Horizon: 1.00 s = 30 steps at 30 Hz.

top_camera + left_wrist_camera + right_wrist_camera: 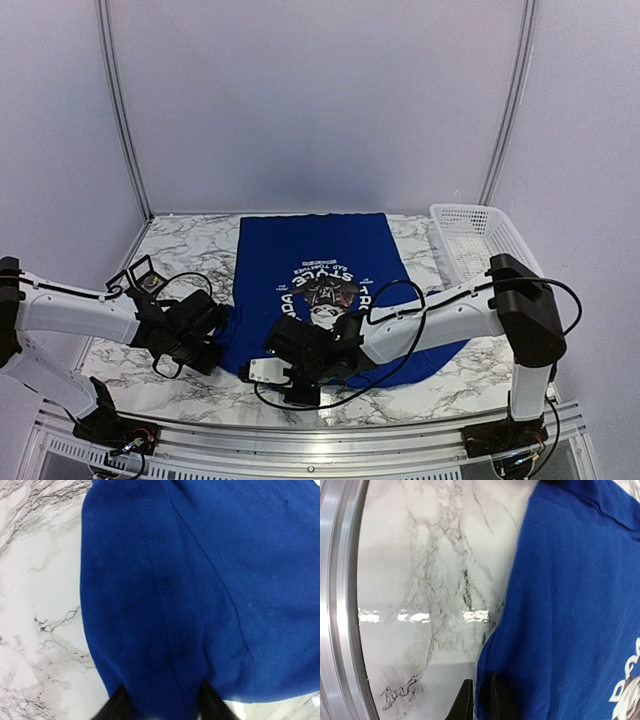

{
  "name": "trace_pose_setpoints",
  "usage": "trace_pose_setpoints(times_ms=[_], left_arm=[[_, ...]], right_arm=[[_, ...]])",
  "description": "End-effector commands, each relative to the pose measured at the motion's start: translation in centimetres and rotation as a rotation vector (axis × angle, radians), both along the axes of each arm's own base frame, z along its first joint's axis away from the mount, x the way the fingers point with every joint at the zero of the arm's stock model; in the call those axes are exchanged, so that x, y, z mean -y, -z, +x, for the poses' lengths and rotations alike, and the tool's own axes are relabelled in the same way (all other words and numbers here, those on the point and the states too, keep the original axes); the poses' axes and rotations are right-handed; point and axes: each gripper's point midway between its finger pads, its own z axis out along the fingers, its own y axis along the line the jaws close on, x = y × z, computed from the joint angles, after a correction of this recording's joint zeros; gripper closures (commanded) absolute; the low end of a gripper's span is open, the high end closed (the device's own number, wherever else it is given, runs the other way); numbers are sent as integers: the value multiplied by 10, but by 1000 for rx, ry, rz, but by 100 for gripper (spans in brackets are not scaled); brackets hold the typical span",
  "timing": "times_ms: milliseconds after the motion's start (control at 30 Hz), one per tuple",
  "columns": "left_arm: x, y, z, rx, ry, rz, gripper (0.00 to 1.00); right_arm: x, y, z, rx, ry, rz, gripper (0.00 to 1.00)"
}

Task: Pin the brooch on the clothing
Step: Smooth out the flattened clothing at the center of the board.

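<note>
Item 1: clothing [312, 245]. Royal-blue short-sleeved T-shirt, laid flat at the middle of the marble tabletop [180, 250], hem toward the far wall and collar end toward the arms. The round panda graphic [326, 292] with its white lettering faces up. The near part of the chest is hidden under the right arm.

Item 2: left hand [165, 702]. It reaches in from the left to the shirt's left sleeve. In the left wrist view the double-stitched sleeve hem runs down between two black fingers [119, 706], and the gathered fabric fills the gap and touches both. The hand is closing on the clothing.

Item 3: right hand [481, 697]. It is stretched across the near edge of the shirt. In the right wrist view its fingers [465, 700] stand almost together, with the blue fabric edge pinched in the narrow slot between them. A corner of the print shows at the lower right of this view.

Item 4: white slatted basket [470, 235]. It sits at the far right of the tabletop, just beside the shirt.

Item 5: small black-framed square item [146, 278]. It lies left of the shirt, near the left forearm. Its contents are too small to tell.

Item 6: metal rail [335, 605]. It runs along the near tabletop edge.
</note>
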Motion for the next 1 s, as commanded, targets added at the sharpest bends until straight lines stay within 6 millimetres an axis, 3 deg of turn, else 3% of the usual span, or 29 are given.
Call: trace_pose_setpoints(times_ms=[0, 67, 133, 300, 467, 633, 733, 833, 967], left_arm=[[-2, 3, -2, -10, -1, 13, 76], [0, -6, -2, 1, -8, -13, 92], [4, -18, 0, 21, -15, -58, 99], [17, -45, -3, 31, -21, -183, 100], [20, -53, -9, 9, -28, -223, 98], [25, -66, -14, -11, -29, -278, 94], [23, -61, -23, -52, -61, -304, 94], [15, -47, -30, -84, -125, -306, 94], [9, -44, -19, -43, -174, -287, 94]], right_arm=[[2, 6, 10, 39, 5, -30, 97], [3, 5, 9, 30, 7, -37, 100], [2, -3, 8, 14, 4, -28, 100], [0, -42, 1, -78, -30, 65, 100], [4, -86, -2, -176, -46, 178, 100], [10, -108, -14, -269, -80, 226, 100], [13, -106, -21, -326, -88, 233, 100], [16, -89, -13, -315, -50, 211, 100], [6, -66, -3, -270, -26, 178, 100]])
